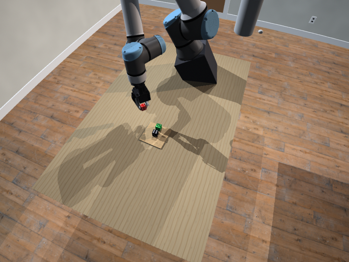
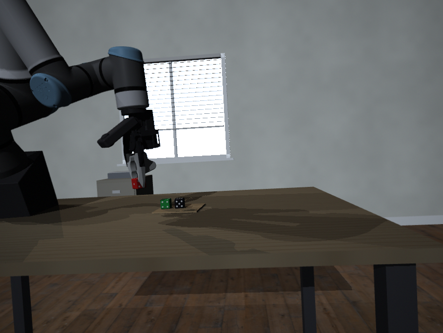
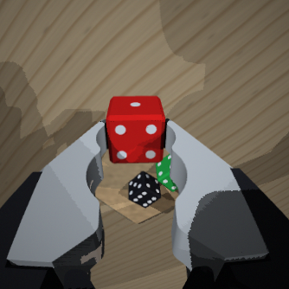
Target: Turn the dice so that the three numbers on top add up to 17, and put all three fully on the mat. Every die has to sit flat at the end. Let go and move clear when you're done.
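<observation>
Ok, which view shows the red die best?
The wrist view: the red die is largest there, with a one-pip face and a four-pip face readable between the jaws. The top view shows it small, away from the mat; the exterior view shows it raised above the table, partly covered.

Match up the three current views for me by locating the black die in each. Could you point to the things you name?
Top: on the mat [image 1: 152, 143] [image 2: 185, 210] [image 3: 135, 213], left of picture centre, just below the green die [image 1: 158, 126] [image 2: 165, 204] [image 3: 164, 172].
Exterior: left of centre, just right of the green die.
Wrist: the black die [image 1: 155, 133] [image 2: 179, 203] [image 3: 144, 189] is below centre, between the fingers in the picture.
Shared landmark: the red die [image 1: 143, 106] [image 2: 135, 183] [image 3: 135, 138], gripped above the table.
</observation>
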